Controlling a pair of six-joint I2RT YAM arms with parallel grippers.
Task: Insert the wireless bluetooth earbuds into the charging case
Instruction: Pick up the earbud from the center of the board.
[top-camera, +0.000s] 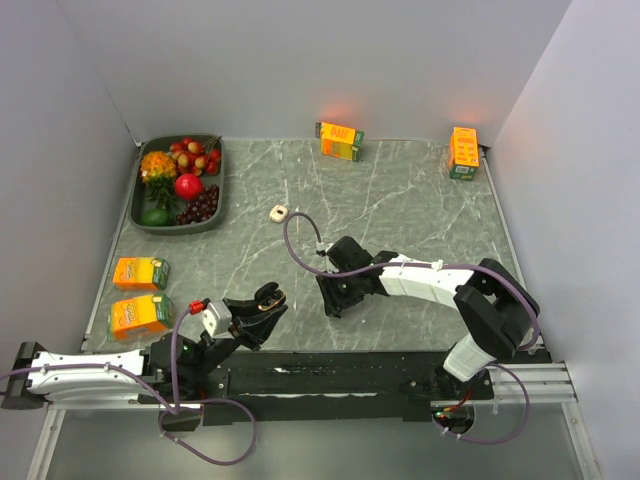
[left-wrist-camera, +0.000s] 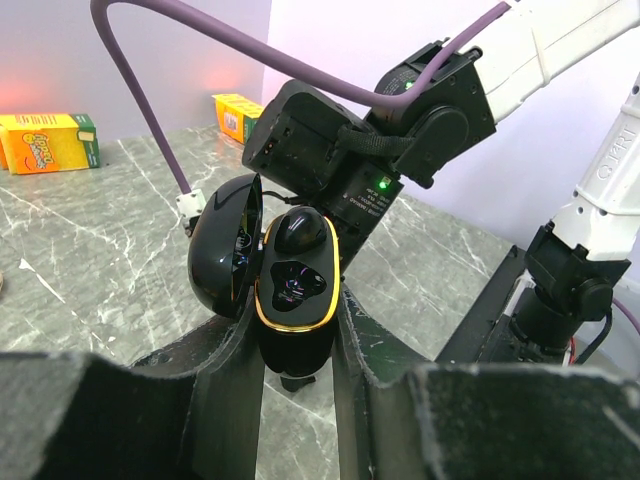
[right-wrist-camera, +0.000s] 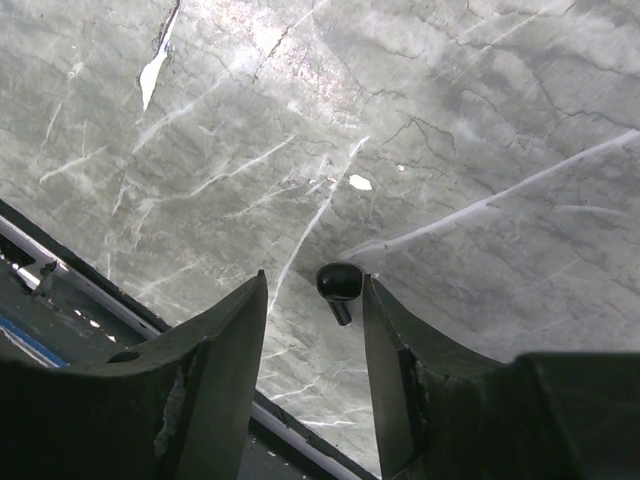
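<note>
At table's near edge, left gripper clamping open charging case, seated black earbud sitting inside, right gripper hanging part-open, gripping nothing, jaws straddling loose black earbud, just beside one finger.

Grey marbled table, carrying fruit tray far left, two cartons below it, two more cartons at far edge, whitish piece mid-table, black earbud near front.

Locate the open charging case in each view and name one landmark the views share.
Top external: charging case in the left gripper, lower centre-left.
Left wrist: charging case at centre, lid open, between the fingers.
Right wrist: not in it.
Shared landmark: the grey marble table, in all three.
</note>
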